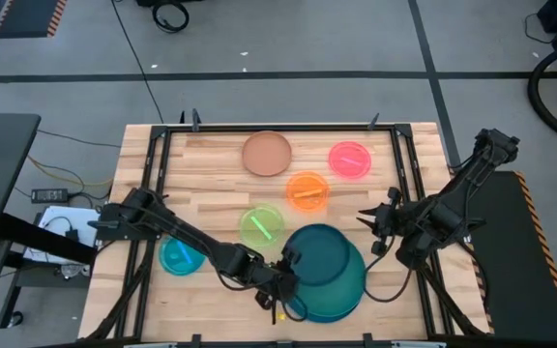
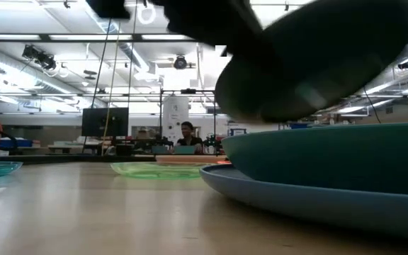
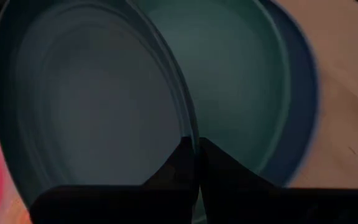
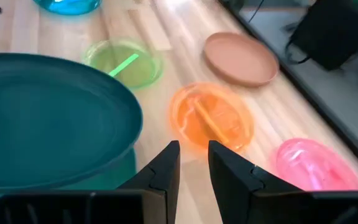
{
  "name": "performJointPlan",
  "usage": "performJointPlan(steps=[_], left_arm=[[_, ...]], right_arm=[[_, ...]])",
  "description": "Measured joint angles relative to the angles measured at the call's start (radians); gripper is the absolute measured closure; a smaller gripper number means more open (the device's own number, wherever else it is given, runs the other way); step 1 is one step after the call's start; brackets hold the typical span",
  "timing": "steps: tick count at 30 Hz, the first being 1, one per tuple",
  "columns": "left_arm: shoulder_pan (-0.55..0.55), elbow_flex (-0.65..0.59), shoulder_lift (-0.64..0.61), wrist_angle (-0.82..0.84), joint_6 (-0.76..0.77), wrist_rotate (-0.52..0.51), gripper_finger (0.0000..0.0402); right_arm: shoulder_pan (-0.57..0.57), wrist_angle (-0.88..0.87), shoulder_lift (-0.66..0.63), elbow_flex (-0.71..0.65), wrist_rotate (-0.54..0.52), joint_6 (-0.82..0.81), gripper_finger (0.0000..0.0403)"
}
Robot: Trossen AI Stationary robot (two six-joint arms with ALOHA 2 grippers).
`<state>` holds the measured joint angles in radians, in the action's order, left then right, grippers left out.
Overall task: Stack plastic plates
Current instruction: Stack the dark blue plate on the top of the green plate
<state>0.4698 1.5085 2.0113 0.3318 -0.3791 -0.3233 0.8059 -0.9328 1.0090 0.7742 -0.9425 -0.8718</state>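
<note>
Two plates lie stacked under my left claw, which pinches the dark teal plate; my right claw hangs narrowly parted nearby.

Bright ceiling strip lights overhead — left wrist view dim, blurred; low view foreground unfocused.

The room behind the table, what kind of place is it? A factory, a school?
Most likely a robotics lab or workshop. The low view shows a large open hall with ceiling strip lights, a monitor on a bench, and a person seated at a desk far back.
</note>
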Motion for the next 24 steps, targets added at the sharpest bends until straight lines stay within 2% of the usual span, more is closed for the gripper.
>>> performJointPlan(steps=[8,14,24], left_arm=[[-0.007,-0.001,0.027,-0.056,-0.197,0.042,0.0388],[-0.034,0.000,0.036,-0.085,-0.354,0.182,0.0388],[-0.066,0.000,0.054,-0.014,-0.400,0.250,0.0382]], right_arm=[[-0.014,-0.010,-0.115,0.000,0.043,0.015,0.0309],[-0.015,0.029,-0.141,0.000,0.047,0.019,0.0309],[-0.014,0.084,-0.141,0.000,0.053,0.040,0.0309]])
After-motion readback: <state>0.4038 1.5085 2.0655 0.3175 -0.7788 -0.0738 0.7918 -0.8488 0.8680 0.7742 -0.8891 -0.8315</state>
